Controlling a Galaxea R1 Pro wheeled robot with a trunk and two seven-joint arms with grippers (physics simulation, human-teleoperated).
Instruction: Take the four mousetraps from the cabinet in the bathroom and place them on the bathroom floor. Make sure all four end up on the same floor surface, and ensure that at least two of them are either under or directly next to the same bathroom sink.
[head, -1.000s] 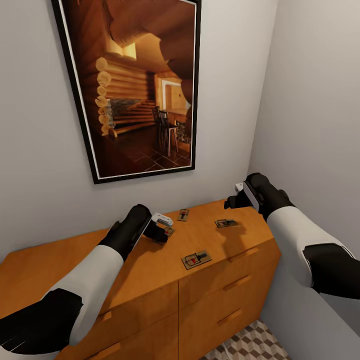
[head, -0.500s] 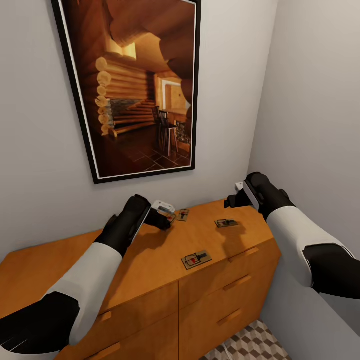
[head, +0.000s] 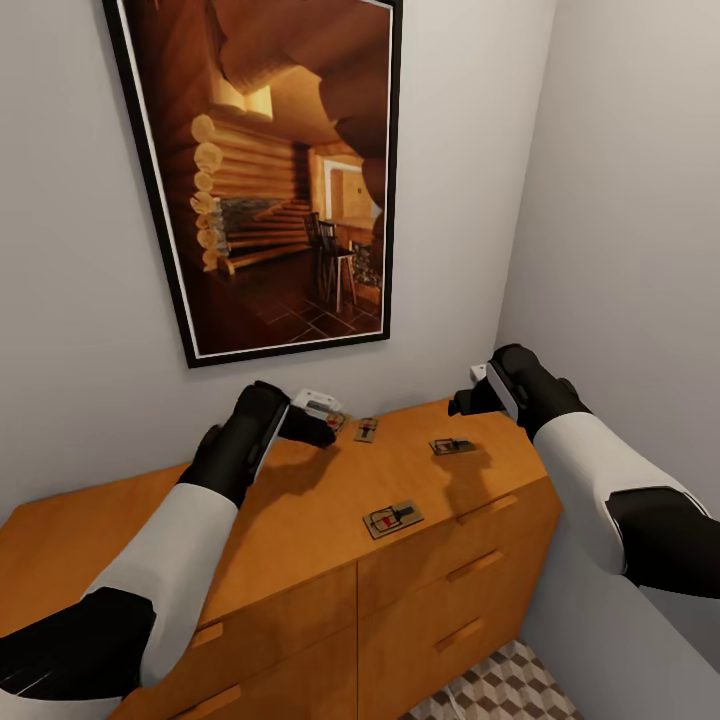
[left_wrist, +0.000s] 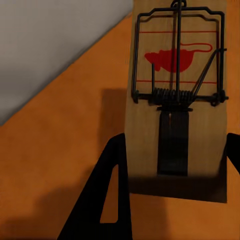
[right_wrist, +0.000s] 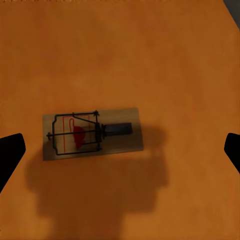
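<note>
My left gripper (head: 322, 423) is shut on one mousetrap (head: 336, 420), holding it a little above the orange-brown cabinet (head: 300, 545) near the back wall. In the left wrist view that tan mousetrap (left_wrist: 175, 100) sits clamped between the black fingers (left_wrist: 112, 200), red spot and wire facing the camera. Three more mousetraps lie flat on the cabinet top: one at the back (head: 366, 430), one at the right (head: 452, 446), one near the front edge (head: 392, 519). My right gripper (head: 468, 402) hovers open above the right one, seen as a mousetrap (right_wrist: 92, 134) lying between its spread fingertips (right_wrist: 11, 155).
A large dark-framed picture (head: 270, 170) hangs on the wall just above the cabinet. A grey side wall (head: 640, 250) closes in at the right, close to my right arm. A patch of cube-patterned bathroom floor (head: 510, 690) shows below the drawer fronts (head: 460, 600).
My left gripper has lifted the mousetrap off the cabinet top and drawn it up and slightly back to the left. The right arm and the three lying traps have stayed put.
</note>
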